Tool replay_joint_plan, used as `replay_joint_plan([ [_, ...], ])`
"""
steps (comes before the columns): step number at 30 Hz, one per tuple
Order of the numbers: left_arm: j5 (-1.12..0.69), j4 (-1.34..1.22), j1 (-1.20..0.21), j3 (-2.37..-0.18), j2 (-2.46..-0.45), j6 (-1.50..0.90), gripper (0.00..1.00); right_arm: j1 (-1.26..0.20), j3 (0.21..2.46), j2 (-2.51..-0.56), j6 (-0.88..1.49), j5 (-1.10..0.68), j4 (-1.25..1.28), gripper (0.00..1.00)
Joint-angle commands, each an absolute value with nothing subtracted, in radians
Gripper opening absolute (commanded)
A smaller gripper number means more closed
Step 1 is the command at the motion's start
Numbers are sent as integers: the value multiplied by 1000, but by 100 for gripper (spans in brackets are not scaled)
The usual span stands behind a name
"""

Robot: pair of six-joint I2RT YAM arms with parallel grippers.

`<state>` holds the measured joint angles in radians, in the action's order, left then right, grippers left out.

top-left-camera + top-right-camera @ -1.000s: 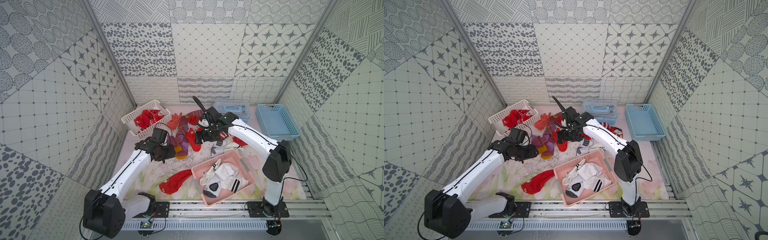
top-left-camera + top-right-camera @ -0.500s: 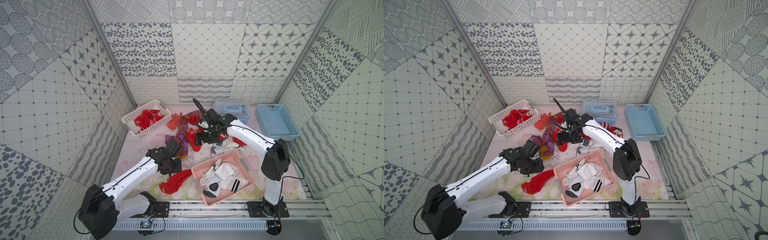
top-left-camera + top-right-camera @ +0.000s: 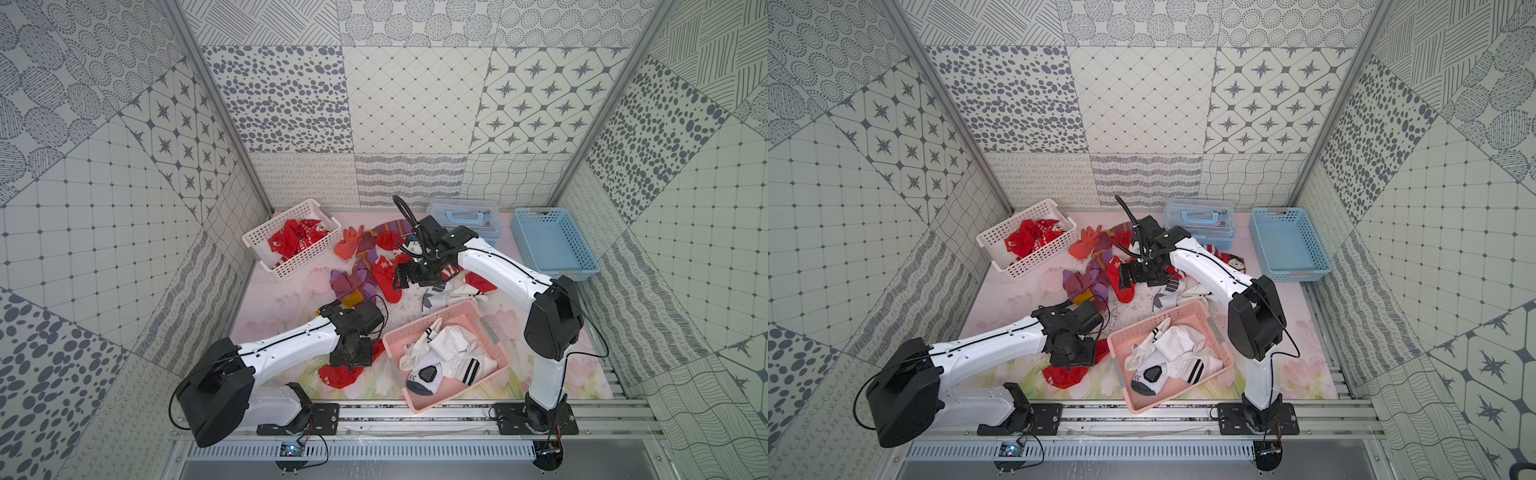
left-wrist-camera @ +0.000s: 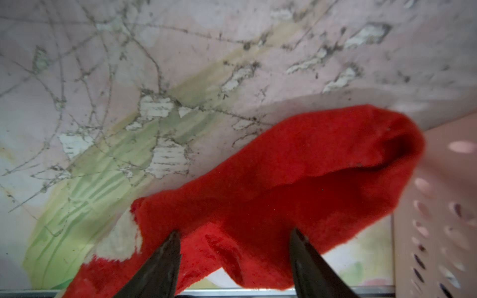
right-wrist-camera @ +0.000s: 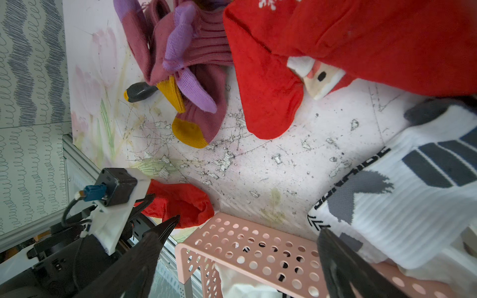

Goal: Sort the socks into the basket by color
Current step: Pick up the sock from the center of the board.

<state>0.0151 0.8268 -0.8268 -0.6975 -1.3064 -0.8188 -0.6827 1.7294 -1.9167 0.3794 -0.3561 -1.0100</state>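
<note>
Nearest the rail, the left gripper (image 4: 233, 260), jaws apart, hovers over a red sock (image 4: 284, 185) lying beside the pink basket (image 3: 419, 409) of white socks (image 3: 451, 353). Farther back, the right gripper (image 5: 247, 260), jaws spread wide and empty, hangs above the mixed sock pile (image 3: 370, 270); beyond, the white basket (image 3: 305, 259) holds red socks (image 3: 291, 241).

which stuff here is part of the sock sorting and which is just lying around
For the job:
- loose socks
- white basket
- pink basket
- blue basket

Lying about:
- orange glove
- clear box
- screwdriver
</note>
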Motion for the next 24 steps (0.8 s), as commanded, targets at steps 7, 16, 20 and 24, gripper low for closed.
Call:
replay_joint_plan([
  [7, 75, 756, -859, -652, -1400, -900, 65, -669, 1690, -1859, 360, -373, -968, 98],
  [16, 72, 714, -861, -642, -1437, -918, 27, -661, 1678, -1847, 359, -371, -968, 98],
  [20, 92, 740, -862, -650, -1408, -921, 14, -658, 1675, -1843, 360, -368, -966, 98],
  [24, 111, 787, -861, -663, -1366, -926, 5, -657, 1674, -1843, 362, -362, -964, 98],
])
